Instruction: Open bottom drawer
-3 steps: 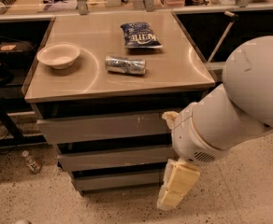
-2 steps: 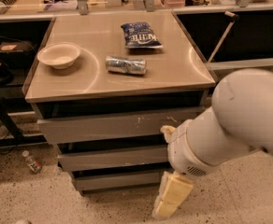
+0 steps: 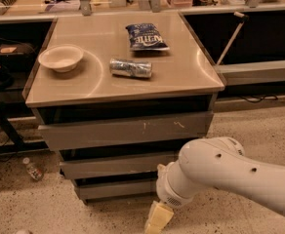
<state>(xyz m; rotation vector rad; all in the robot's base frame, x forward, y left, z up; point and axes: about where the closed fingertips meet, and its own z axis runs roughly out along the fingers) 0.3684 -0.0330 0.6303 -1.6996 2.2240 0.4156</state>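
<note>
My cream plastic gripper (image 3: 157, 219) hangs just beside the plain grey, slanted metal bottom drawer (image 3: 114, 189); I cannot tell its spread.

Arm (image 3: 240, 177): thick, smooth, rounded white shell
Screws (image 3: 218, 155): a few small dark dots on the shell
Wrist (image 3: 168, 195): white ribbed ring
Pincer (image 3: 157, 219): pale cream block at the arm's lower end, just below the wrist

Cream-yellow gripper (image 3: 157, 219) on my rig's white arm (image 3: 220, 172), low at the frame's bottom edge beside the plain grey bottom drawer (image 3: 113, 189). I see white scratches on the grey top drawer (image 3: 125, 130), a tan cabinet top (image 3: 181, 67), a white bowl (image 3: 61, 57), a silver can (image 3: 130, 68), a dark blue bag (image 3: 146, 37) with white lettering, and a speckled beige floor (image 3: 50, 206).
</note>
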